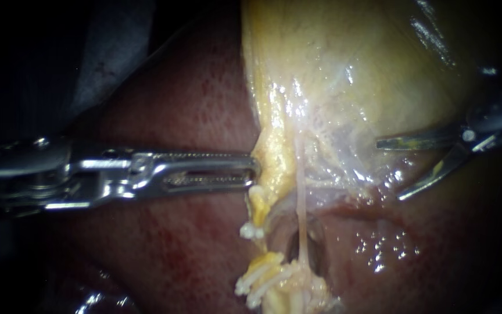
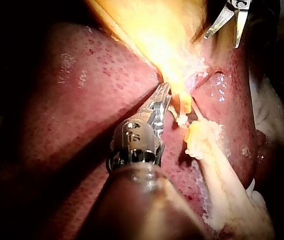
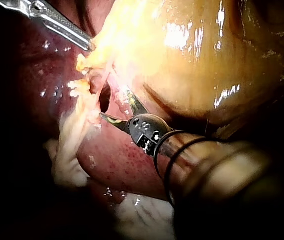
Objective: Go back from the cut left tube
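The left tube is in two parts. Its upper stump point(image 1: 258, 204) hangs under the gallbladder point(image 1: 350, 75) with a white clip point(image 1: 251, 231) at its end. The lower stump point(image 1: 265, 279) carries more clips. A thin pale tube point(image 1: 301, 221) to the right of the stumps runs unbroken. My left instrument point(image 1: 254, 168) has long slotted jaws shut on the yellow tissue at the gallbladder's neck point(image 2: 174, 92). My right instrument point(image 1: 390, 170) has two curved blades that stand open, apart from the stumps and beside the gallbladder's lower edge. The right wrist view shows its open blades point(image 3: 112, 103) near the tubes.
Dark red liver point(image 1: 193, 116) lies under and around everything, wet and glistening at the lower right point(image 1: 384, 247). A hollow point(image 1: 300, 244) opens in it behind the thin tube. Pale fatty tissue point(image 2: 227, 185) trails away from the lower stump.
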`<state>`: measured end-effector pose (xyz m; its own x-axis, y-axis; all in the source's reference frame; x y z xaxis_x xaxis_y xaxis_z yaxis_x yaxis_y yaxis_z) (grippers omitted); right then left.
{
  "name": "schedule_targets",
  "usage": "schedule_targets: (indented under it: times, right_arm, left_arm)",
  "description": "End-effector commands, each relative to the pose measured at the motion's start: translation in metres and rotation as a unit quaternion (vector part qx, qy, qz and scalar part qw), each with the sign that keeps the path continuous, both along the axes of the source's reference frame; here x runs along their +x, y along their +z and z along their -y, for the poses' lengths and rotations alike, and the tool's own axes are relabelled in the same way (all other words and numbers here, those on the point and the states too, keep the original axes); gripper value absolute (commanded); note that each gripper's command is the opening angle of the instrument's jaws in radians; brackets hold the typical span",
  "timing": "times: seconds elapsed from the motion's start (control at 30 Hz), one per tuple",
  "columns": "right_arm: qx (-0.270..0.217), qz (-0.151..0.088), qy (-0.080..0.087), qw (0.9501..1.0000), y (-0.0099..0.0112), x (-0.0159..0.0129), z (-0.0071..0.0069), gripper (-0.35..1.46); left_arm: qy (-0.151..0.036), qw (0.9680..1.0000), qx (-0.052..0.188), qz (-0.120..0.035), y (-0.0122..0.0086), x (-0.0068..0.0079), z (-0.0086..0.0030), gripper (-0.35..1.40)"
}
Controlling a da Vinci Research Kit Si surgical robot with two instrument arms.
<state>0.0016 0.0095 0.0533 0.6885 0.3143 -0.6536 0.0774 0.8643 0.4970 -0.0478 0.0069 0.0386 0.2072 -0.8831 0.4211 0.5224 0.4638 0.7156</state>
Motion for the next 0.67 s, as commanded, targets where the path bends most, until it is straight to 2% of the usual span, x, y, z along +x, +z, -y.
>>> schedule_targets:
  times: [0.03, 0.67]
  right_arm:
    - [0.0, 0.0, 0.0, 1.0, 0.0, 0.0, 0.0, 0.76]
    - [0.0, 0.0, 0.0, 1.0, 0.0, 0.0, 0.0, 0.76]
  left_arm:
    - [0.0, 1.0, 0.001, 0.0, -0.0001, -0.0001, 0.0, -0.35]
    - [0.0, 1.0, 0.001, 0.002, -0.0001, -0.0001, 0.0001, -0.35]
